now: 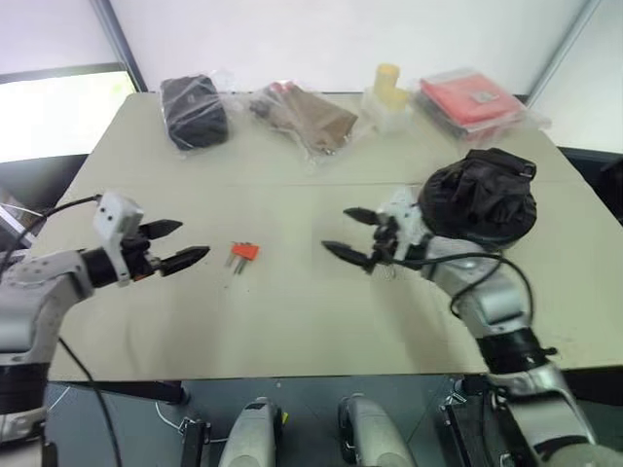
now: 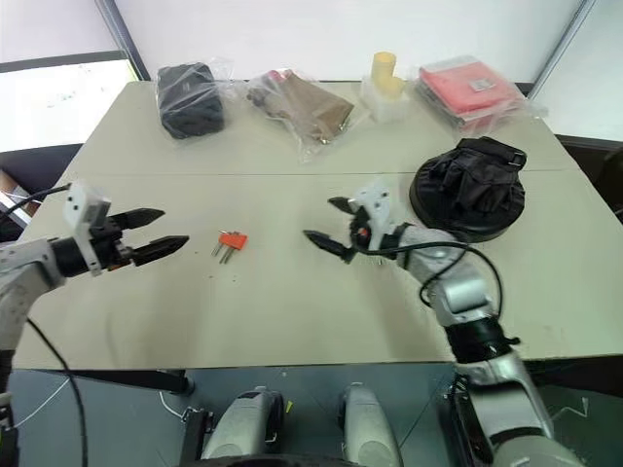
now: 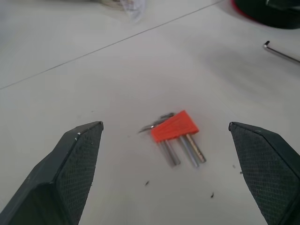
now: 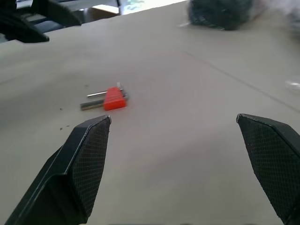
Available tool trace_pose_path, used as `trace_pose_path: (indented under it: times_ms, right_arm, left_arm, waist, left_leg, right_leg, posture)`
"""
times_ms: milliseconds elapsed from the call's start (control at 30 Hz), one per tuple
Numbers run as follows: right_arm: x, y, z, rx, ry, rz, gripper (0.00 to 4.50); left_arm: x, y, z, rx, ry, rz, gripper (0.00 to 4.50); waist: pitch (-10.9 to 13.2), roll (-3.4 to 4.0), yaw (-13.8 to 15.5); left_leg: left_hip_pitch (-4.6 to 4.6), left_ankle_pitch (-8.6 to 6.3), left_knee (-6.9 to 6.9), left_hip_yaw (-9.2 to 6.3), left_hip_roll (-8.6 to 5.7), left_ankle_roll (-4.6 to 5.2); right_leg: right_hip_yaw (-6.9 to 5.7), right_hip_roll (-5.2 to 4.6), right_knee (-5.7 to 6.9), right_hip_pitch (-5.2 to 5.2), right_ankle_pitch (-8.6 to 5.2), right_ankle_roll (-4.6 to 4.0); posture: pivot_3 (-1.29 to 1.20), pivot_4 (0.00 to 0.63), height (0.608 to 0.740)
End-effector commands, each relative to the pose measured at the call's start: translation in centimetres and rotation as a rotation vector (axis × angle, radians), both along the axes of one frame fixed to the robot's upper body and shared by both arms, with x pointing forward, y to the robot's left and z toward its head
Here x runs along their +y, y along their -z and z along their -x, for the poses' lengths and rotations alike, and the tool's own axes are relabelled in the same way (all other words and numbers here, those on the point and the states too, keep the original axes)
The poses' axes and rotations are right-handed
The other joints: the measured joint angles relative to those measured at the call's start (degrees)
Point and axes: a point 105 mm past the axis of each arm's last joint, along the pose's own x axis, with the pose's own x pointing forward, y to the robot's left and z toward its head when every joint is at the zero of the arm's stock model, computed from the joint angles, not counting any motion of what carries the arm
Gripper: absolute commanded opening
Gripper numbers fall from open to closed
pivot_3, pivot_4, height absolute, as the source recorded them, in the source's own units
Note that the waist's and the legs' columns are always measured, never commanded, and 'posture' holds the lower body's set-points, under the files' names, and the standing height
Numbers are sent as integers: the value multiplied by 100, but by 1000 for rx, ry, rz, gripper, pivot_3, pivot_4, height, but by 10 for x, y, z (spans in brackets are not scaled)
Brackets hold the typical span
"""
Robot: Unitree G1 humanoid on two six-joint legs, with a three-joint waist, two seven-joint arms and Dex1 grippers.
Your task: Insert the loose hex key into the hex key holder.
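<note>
Both hands hover with fingers apart over the desk (image 1: pixel 292 321): left hand (image 1: pixel 175 245), right hand (image 1: pixel 352 233), hex key holder (image 1: pixel 243 252) between them.

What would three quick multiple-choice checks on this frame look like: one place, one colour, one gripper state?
1. Where does the hex key holder lie?
A. on the table between the two grippers
B. inside the left gripper
C. on the black glove

2. What colour is the holder's block?
A. blue
B. orange-red
C. green

3. How do the left gripper and right gripper stand?
A. both shut
B. left shut, right open
C. both open, holding nothing

Answers: 1 A, it rests on the bare table between them; 2 B, the left wrist view shows it orange-red; 3 C, each wrist view shows fingers spread with nothing between.
</note>
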Motion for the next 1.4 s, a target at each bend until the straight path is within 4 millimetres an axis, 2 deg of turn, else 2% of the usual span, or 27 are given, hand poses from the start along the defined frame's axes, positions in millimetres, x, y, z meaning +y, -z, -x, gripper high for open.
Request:
trace_pose_path:
  times_ms: [33, 200, 400, 800, 1067, 1400]
  right_arm:
    - [20, -2, -8, -59, -66, 24, 4449]
    - [69, 19, -23, -27, -174, 88, 4449]
    - [101, 30, -26, -34, -262, 154, 4449]
    - [125, 52, -33, 21, -190, 191, 4449]
    - [144, 51, -24, 13, -223, 180, 4449]
    - [154, 63, -14, 2, -245, 206, 4449]
  left_arm:
    - [3, -20, 7, -68, -8, -11, 4500]
    - [5, -19, 16, -78, -55, 11, 4500]
    - [1, -15, 24, -70, -77, 32, 4500]
    - [0, -10, 24, -82, -119, 51, 4500]
    - [-2, -8, 21, -82, -117, 52, 4500]
    - [-5, -4, 20, -79, -116, 61, 4500]
  waist:
    - [0, -1, 8]
    - [0, -1, -95]
    - [0, -1, -151]
    - [-1, -2, -190]
    - [-1, -1, -213]
    - [-1, -1, -274]
  left_leg:
    - [-1, 0, 0, -1, -1, 0]
    - [2, 0, -1, 4, 1, -1]
    - [-1, 0, -15, -5, 1, -3]
    - [9, 15, -56, -23, 0, -33]
    - [15, 20, -77, -25, 6, -40]
    - [13, 20, -79, -25, 5, -41]
  right_leg:
    - [-2, -3, 0, 0, 0, 0]
    - [-2, -4, 1, -3, 2, 1]
    - [-11, -14, 12, -13, 4, 1]
    - [-8, -22, 11, -27, 12, -12]
    - [-7, -19, 12, -33, 13, -18]
    - [-7, -26, 11, -36, 14, -18]
  posture:
    - [0, 150, 740]
    - [0, 150, 740]
    - [0, 150, 740]
    - [0, 150, 740]
    - [0, 150, 740]
    - [0, 150, 740]
